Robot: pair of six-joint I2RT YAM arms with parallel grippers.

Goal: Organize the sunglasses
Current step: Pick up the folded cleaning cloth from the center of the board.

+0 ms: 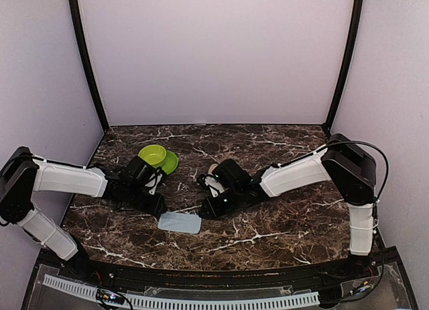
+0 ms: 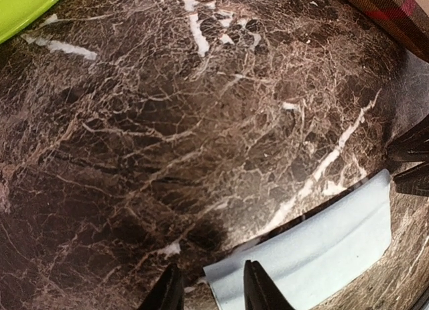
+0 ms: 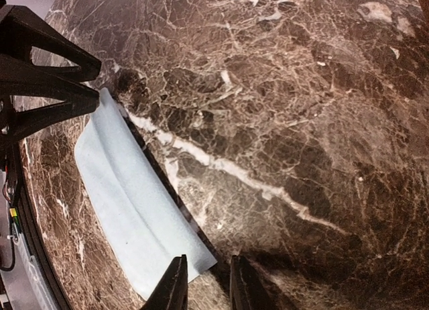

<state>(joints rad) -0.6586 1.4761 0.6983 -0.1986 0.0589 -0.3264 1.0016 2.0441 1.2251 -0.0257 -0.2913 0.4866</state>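
No sunglasses show in any view. A light blue cloth (image 1: pixel 179 222) lies flat on the dark marble table (image 1: pixel 268 229), near the front. My left gripper (image 1: pixel 159 206) is low at the cloth's left end. In the left wrist view it (image 2: pixel 211 293) is open, with a corner of the cloth (image 2: pixel 315 249) between its fingertips. My right gripper (image 1: pixel 206 209) is low at the cloth's right end. In the right wrist view it (image 3: pixel 208 286) is open, with the corner of the cloth (image 3: pixel 127 202) at its left fingertip.
A green bowl (image 1: pixel 153 153) sits on a green plate (image 1: pixel 170 164) behind the left arm. A pale object (image 1: pixel 213 169) is partly hidden behind the right arm. A brown checked thing (image 2: pixel 389 8) shows at the left wrist view's top right.
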